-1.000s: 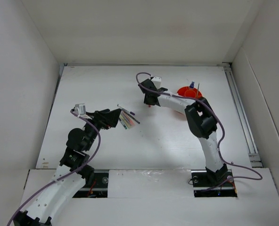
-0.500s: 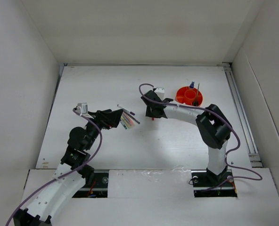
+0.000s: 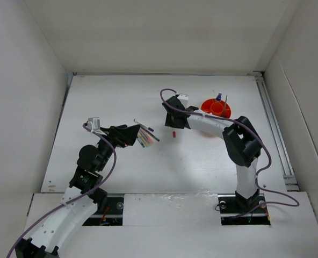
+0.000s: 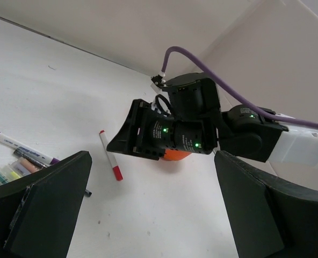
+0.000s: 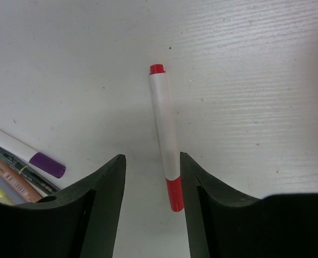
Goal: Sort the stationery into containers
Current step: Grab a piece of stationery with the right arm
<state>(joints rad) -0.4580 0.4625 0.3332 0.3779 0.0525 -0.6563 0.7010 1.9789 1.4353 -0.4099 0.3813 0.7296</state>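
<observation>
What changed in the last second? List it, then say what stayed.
The right hand carried the red-tipped stick toward the near side, let it go onto the table, then drew back, open. The left hand, the pile of pens and the orange tub stayed put.

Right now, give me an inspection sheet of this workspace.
Surface: white table.
Job's things: white red-tipped marker lying flat; pen pile by the left gripper; orange tub far right, a few items standing in it.
Clutter: nothing seen.
Grippers: right gripper open, the marker's red end seen between its fingers, not gripped; left gripper open, holding nothing.
Cables: purple cable along each arm.
Surroundings: white walls on three sides.
</observation>
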